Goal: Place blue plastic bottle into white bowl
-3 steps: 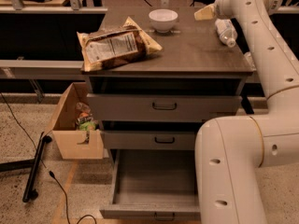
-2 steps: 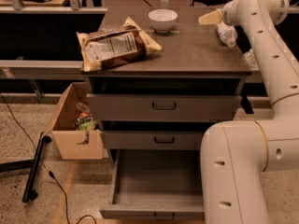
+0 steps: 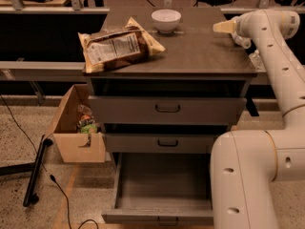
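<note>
The white bowl (image 3: 166,19) stands upright and empty at the 12 o'clock edge of the desk (image 3: 200,56), with its mouth open to whatever comes from above. The hand (image 3: 224,26) hangs over the top at about 2 o'clock, with its tan tip pointing toward the bowl, which lies at roughly 10 o'clock from it and well apart. Whether the hand is open or closed cannot be told.

A pale lump just under the wrist, at the 3 o'clock edge, is most likely the blue plastic bottle (image 3: 241,40). The arm covers most of it, but it lies on the desk and is not held. It is not in the bowl, so the placing is not yet done.

A chip bag (image 3: 121,47) sprawls at 9 o'clock, off the straight line between hand and bowl, so it should not hinder a carry. The bottom drawer (image 3: 162,190) stands pulled out below, and a cardboard box (image 3: 76,130) sits on the floor at 8 o'clock.
</note>
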`<state>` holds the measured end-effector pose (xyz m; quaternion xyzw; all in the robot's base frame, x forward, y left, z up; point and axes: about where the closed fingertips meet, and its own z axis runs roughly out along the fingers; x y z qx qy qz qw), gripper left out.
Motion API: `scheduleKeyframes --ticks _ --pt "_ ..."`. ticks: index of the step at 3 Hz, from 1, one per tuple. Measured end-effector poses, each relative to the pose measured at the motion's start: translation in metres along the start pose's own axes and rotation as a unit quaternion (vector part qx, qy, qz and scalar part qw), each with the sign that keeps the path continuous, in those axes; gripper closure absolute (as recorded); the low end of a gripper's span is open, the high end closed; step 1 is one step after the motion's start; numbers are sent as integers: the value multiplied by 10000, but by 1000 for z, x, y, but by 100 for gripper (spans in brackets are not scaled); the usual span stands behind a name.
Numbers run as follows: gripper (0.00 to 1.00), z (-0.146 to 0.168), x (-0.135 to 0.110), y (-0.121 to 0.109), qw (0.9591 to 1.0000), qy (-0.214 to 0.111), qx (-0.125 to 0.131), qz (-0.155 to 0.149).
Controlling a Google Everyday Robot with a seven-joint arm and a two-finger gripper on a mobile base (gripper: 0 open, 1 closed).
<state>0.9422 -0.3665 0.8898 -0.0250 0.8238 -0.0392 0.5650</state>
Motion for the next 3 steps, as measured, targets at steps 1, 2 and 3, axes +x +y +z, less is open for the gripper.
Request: scheduleKeyframes --ticks 1,2,3 --pt "0 5 23 -6 9996 242 29 153" --pt "16 10 39 2 9986 432 -125 285" --pt "19 8 45 9 9975 567 -269 336"
